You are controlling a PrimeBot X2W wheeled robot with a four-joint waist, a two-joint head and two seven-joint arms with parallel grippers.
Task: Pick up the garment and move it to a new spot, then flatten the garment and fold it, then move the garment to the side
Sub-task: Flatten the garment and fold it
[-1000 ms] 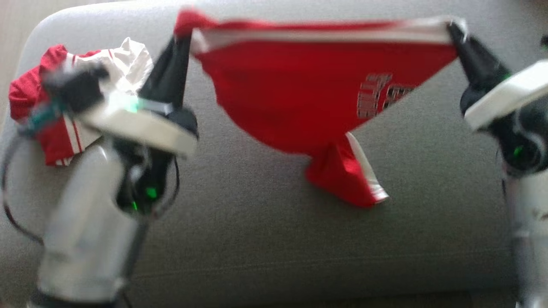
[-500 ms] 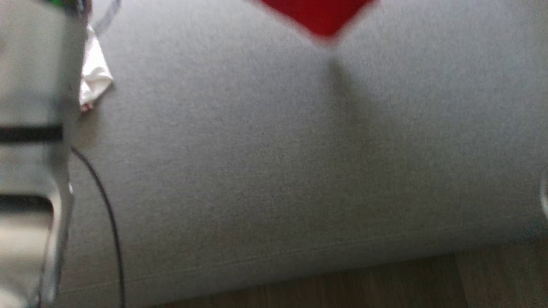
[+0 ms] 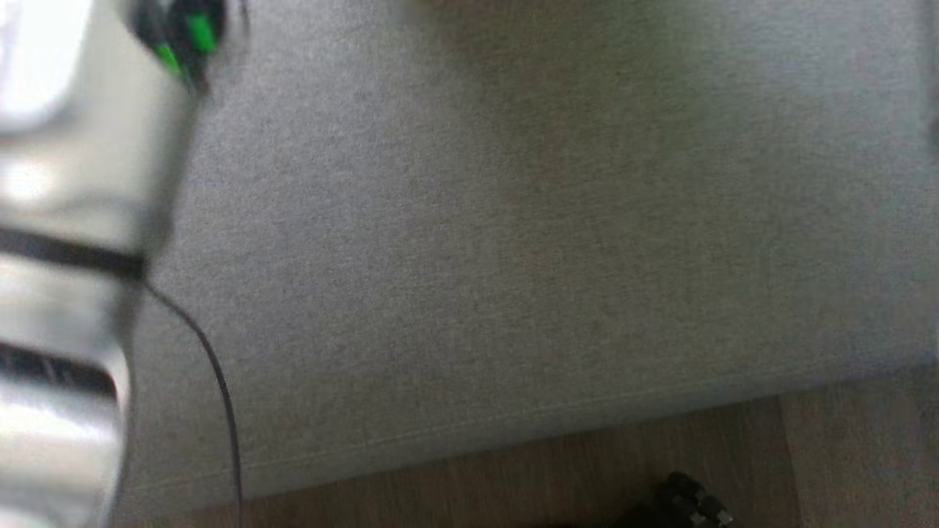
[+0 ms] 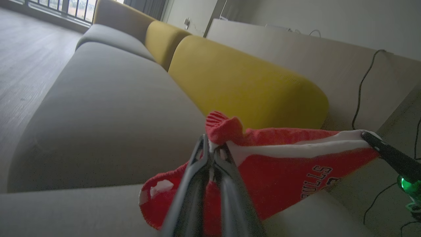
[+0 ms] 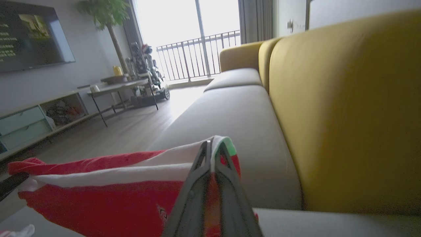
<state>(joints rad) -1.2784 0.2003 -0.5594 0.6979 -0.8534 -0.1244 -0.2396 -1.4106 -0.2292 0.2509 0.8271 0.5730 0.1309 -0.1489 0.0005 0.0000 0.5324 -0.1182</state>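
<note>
Grey sofa seat (image 3: 513,257) lies below me. I judge this the carrying step: the red garment (image 4: 279,171) hangs stretched above the cushion, with the left gripper (image 4: 212,152) pinching one corner and the right gripper (image 5: 213,148) pinching the other, arms spread wide. Next I must lower it flat.

A home living room: sofa (image 5: 243,108), television (image 5: 29,33), balcony railing (image 5: 197,56).

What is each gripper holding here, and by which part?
Both hold the red garment: left gripper pinches one end of its white-banded edge, right gripper the other end.
</note>
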